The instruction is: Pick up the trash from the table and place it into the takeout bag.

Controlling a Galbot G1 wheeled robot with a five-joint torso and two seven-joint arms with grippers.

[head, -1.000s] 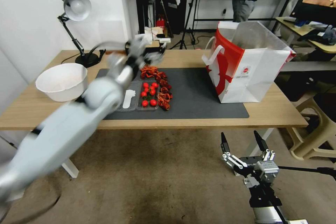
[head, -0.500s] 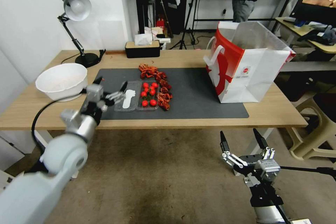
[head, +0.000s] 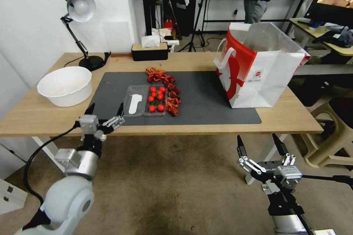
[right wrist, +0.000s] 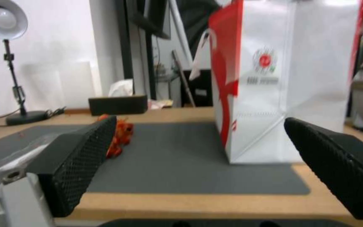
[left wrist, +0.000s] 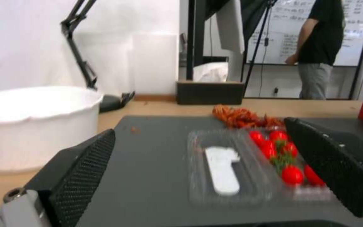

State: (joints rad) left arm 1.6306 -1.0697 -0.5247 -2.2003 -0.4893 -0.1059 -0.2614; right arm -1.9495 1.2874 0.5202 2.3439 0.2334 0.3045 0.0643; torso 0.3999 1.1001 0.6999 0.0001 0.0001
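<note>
The left gripper (head: 104, 109) has drawn back from the tissue box (head: 149, 51) to the table's (head: 44, 119) near edge, fingers apart, while the right gripper (head: 261, 145) stayed about where it was.

- Black desk lamp (head: 79, 9) standing at the far left corner.
- Black tissue box (head: 149, 51) just right of the lamp's base.
- Beige stool (head: 332, 136) far right of the lamp, on the floor.

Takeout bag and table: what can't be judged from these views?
- Takeout bag contents: its own walls hide the inside in the head view.
- Bag top: cut off by the upper edge in the right wrist view.
- Bowl contents: too washed out.
- Red scraps beside the clear tray: too small to identify.
</note>
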